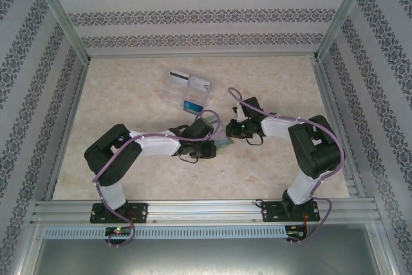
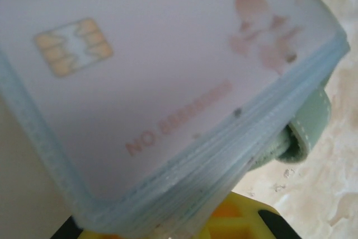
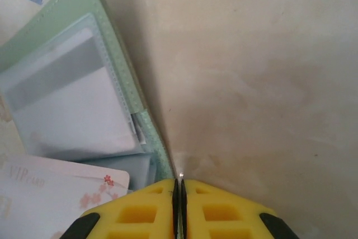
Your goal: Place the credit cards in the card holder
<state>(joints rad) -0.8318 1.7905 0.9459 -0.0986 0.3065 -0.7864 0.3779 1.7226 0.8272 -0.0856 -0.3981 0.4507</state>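
The card holder (image 3: pixel 67 82) lies open just ahead and left of my right gripper (image 3: pixel 180 186). Its green edge runs down to those fingertips, which are pressed flat together, and I cannot tell whether they pinch it. A pink card (image 2: pixel 168 54) sits in the holder's clear sleeves, which come straight out of my left gripper (image 2: pixel 221 222), its jaws nearly closed on the stack.

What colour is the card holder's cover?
The card holder is pale green, clearest in the right wrist view.

Soft, even light — left wrist view blurred, shadows faint.
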